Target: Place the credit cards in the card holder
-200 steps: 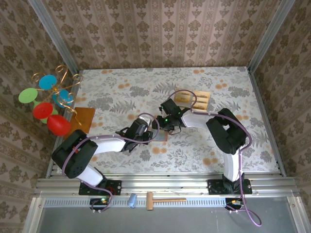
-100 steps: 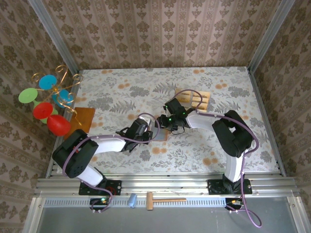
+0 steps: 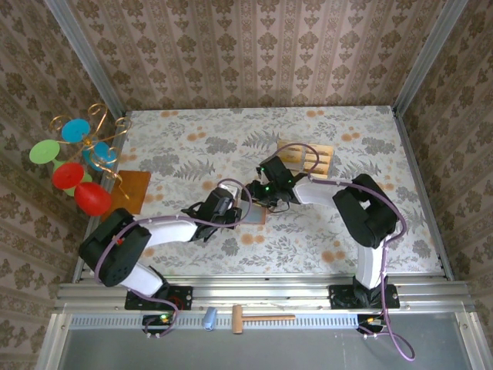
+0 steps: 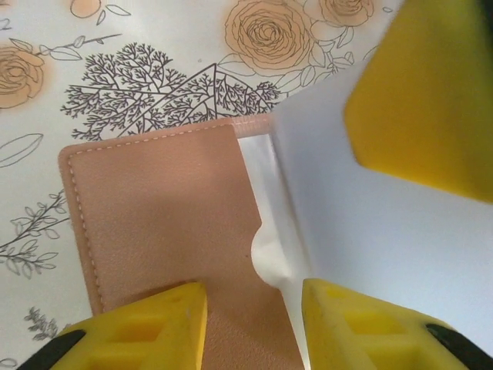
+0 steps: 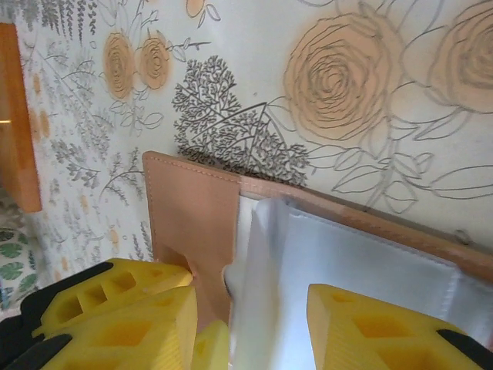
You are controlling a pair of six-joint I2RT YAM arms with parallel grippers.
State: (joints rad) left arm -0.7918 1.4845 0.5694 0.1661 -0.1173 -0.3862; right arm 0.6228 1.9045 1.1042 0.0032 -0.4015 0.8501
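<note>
The card holder lies open at the table's middle, its pinkish-brown flap flat and a white inner sleeve standing up from it. My left gripper hovers over the flap with its yellow jaws apart, and the sleeve's edge touches its right finger. My right gripper is open astride the raised sleeve, without pinching it. In the top view the left gripper and right gripper meet at the holder. The credit cards, tan-gold with paler stripes, lie in neat rows behind the right gripper.
An orange-brown board lies at the left, beside a wire stand with coloured discs. A wooden mallet and a blue cylinder rest on the front rail. Patterned walls close in the table.
The right arm's elbow swung slightly right and then settled; its gripper shifted a little at the holder. The left arm has barely moved.
</note>
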